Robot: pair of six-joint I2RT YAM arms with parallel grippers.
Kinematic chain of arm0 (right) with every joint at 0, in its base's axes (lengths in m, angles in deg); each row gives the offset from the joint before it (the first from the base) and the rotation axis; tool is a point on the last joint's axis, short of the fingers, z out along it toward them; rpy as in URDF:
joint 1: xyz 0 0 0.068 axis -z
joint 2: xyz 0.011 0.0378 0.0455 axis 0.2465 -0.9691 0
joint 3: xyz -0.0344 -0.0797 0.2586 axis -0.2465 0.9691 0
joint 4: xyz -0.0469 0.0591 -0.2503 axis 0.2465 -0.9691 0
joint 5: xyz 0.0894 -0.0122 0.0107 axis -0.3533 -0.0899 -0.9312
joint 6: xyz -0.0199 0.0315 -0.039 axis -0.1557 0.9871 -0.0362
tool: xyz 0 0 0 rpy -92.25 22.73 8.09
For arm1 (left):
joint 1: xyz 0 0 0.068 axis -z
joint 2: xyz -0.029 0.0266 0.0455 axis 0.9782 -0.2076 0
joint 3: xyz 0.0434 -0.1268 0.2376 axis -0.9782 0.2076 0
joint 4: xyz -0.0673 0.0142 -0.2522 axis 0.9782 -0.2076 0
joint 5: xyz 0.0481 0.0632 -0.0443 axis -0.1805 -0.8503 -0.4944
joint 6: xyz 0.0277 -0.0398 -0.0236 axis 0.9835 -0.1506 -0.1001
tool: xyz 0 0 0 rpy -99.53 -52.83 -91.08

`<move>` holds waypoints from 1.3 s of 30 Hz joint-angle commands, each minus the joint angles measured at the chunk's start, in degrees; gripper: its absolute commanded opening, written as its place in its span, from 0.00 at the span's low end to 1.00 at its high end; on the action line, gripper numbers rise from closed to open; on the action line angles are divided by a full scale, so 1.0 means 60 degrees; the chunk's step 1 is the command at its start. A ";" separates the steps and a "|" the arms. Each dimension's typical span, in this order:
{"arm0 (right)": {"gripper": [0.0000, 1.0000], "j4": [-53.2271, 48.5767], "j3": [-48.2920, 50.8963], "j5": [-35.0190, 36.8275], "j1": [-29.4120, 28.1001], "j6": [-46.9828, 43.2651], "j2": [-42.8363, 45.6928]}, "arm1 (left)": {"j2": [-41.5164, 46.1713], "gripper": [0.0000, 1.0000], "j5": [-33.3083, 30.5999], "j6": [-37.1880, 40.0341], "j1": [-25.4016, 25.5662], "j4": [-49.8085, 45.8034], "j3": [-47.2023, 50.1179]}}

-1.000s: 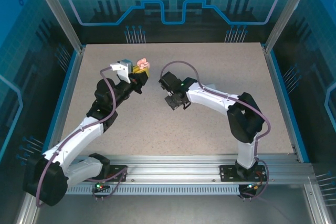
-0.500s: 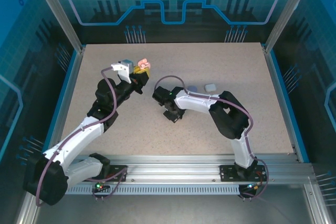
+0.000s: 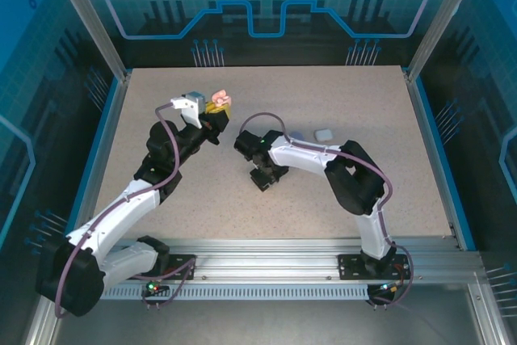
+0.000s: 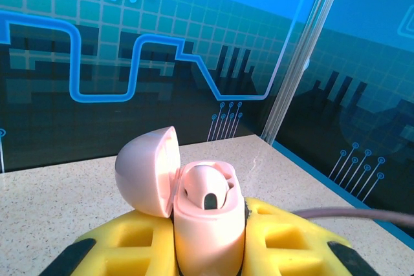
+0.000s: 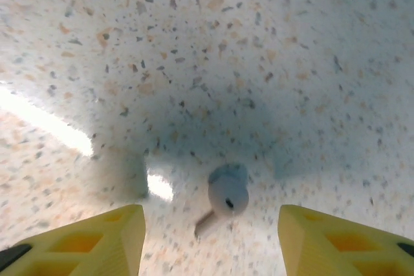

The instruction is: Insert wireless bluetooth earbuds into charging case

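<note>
Pale earbud (image 5: 227, 192) lies flat, stem slanting toward lower left.

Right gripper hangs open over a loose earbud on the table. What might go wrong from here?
1. The earbud is small and rounded between the open fingers of the right gripper; closing may flick it away or grip it skewed.
2. The left gripper holds the pink case low down, lid open; pushing an earbud in may tilt it.
</note>
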 commanded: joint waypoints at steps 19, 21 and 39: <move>0.44 -0.0483 -0.0360 -0.1798 0.0904 0.6007 -0.0115 | -0.0334 0.00 -0.0150 -0.0103 0.0061 0.0775 -0.0504; 0.44 -0.0515 -0.0366 -0.1769 0.0874 0.6015 -0.0207 | -0.0356 0.00 -0.0174 -0.0088 0.0071 0.0821 -0.0485; 0.37 -0.0371 -0.0594 -0.1497 0.0867 0.5986 -0.1012 | -0.0449 0.00 -0.0209 -0.0018 0.0053 0.0975 -0.0397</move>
